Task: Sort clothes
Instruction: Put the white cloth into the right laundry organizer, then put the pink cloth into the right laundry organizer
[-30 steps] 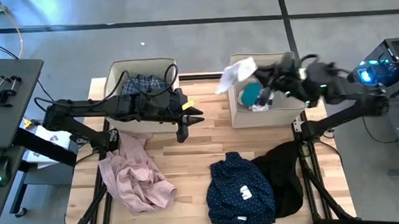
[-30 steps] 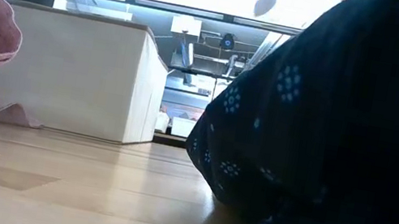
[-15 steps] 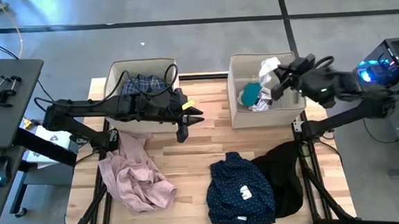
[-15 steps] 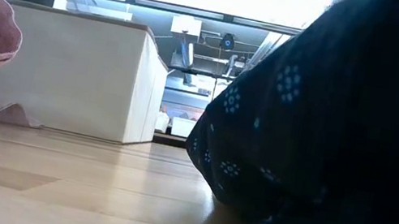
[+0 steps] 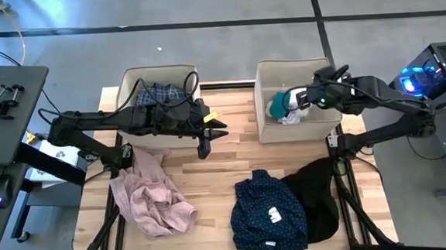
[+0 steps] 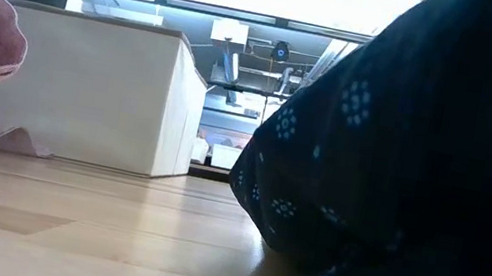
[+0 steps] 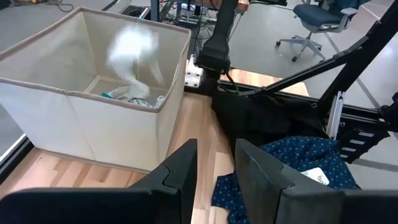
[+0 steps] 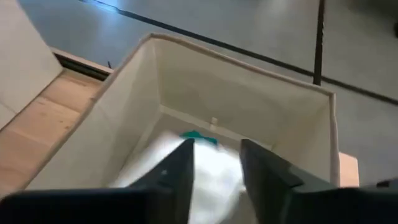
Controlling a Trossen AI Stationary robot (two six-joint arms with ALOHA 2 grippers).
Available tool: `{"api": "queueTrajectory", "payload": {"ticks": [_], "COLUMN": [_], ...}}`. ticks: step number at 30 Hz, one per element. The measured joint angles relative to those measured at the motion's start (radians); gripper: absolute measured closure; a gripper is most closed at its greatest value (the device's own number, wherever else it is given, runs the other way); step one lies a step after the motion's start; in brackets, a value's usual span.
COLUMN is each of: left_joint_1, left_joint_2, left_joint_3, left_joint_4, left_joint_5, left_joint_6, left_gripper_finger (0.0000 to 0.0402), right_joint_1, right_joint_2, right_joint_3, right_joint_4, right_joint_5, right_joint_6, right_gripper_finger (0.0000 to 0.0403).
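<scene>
Right wrist view: jaws apart | white sock, blurred, possibly falling | unseen low.

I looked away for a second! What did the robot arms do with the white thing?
The right tool carried the white sock over the right box and dropped it in beside the teal piece. The left tool and the other clothes stayed put.

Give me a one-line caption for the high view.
Right gripper over the right box, white sock inside.
</scene>
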Motion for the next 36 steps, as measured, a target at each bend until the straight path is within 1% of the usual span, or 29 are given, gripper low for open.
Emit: {"api": "queueTrajectory", "payload": {"ticks": [4, 7, 10, 13, 18, 20, 23, 26, 28, 30, 36], "left_joint_1": [0.0, 0.0, 0.0, 0.0, 0.0, 0.0, 0.0, -0.01, -0.02, -0.034, -0.092], "left_joint_2": [0.0, 0.0, 0.0, 0.0, 0.0, 0.0, 0.0, 0.0, 0.0, 0.0, 0.0], "left_joint_3": [0.0, 0.0, 0.0, 0.0, 0.0, 0.0, 0.0, 0.0, 0.0, 0.0, 0.0], "left_joint_4": [0.0, 0.0, 0.0, 0.0, -0.009, -0.021, -0.041, -0.094, -0.158, -0.244, -0.527], "left_joint_5": [0.0, 0.0, 0.0, 0.0, 0.0, 0.0, 0.001, 0.001, 0.002, 0.002, 0.002], "left_joint_6": [-0.006, -0.006, -0.006, -0.006, -0.006, -0.006, -0.009, -0.052, -0.087, -0.126, -0.287], "left_gripper_finger": [0.0304, 0.0304, 0.0304, 0.0304, 0.0304, 0.0304, 0.0304, 0.0304, 0.0304, 0.0304, 0.0304], "right_joint_1": [-0.041, -0.059, -0.067, -0.071, -0.063, -0.045, 0.0, 0.046, 0.074, 0.091, 0.101], "right_joint_2": [0.009, 0.009, 0.009, 0.009, 0.01, 0.01, 0.013, 0.03, 0.051, 0.079, 0.192], "right_joint_3": [0.0, 0.0, 0.0, 0.0, 0.0, 0.0, 0.0, 0.0, 0.0, 0.0, 0.0], "right_joint_4": [0.002, 0.002, 0.003, 0.007, 0.097, 0.169, 0.297, 0.443, 0.541, 0.626, 0.808], "right_joint_5": [-0.019, -0.031, -0.06, -0.089, -0.186, -0.224, -0.236, -0.235, -0.234, -0.234, -0.238], "right_joint_6": [0.001, 0.001, 0.001, 0.003, 0.02, -0.029, -0.133, -0.309, -0.421, -0.496, -0.587], "right_gripper_finger": [0.0219, 0.0193, 0.0183, 0.0181, 0.0181, 0.0181, 0.0181, 0.0181, 0.0181, 0.0181, 0.0181]}}
